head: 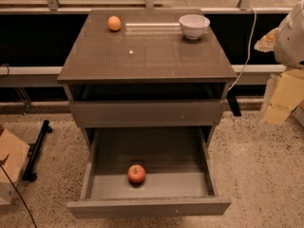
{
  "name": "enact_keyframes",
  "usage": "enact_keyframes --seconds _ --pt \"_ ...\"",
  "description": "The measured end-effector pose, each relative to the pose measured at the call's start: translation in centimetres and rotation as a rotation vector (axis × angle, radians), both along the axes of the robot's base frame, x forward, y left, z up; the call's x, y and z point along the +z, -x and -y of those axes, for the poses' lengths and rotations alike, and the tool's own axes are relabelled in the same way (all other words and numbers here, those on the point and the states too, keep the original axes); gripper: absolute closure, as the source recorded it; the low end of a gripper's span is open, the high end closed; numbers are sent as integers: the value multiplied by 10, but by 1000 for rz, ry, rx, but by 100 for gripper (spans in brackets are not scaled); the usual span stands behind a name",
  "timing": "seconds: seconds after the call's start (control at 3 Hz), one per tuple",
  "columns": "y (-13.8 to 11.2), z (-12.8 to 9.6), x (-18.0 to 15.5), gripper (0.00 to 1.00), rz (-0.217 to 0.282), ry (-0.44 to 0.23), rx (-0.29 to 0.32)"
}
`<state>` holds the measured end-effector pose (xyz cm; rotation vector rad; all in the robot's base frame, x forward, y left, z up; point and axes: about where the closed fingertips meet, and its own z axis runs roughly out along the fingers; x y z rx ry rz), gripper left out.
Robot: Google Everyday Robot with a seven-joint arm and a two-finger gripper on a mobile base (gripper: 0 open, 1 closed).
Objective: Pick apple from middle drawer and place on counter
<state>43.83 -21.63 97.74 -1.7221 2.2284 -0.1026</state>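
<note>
Seeing the apple (137, 173) sitting on the flat floor of the middle drawer (149, 207), close to that drawer's front wall and roughly midway between its side walls, touching neither side. Finding the middle drawer pulled well out and lying open, with nothing else showing inside. Noting a closed drawer front (147, 112) sitting directly above the middle drawer, with a dark gap over it. Spotting the counter (147, 56) lying above and behind the middle drawer, carrying an orange (114, 23) at the far left and a white bowl (194, 26) at the far right, both well apart from the drawer. Catching the gripper (280, 103) hanging off to the right of the middle drawer, higher than its rim and well clear of it. Finding it released, not clenched.
</note>
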Motion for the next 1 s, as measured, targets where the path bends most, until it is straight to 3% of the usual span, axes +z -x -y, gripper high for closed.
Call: enact_keyframes --seconds 0.33,1.0 --pt "0 -1 1 0 8 -4 1" --pt "-28 -41 -38 0 6 -122 70"
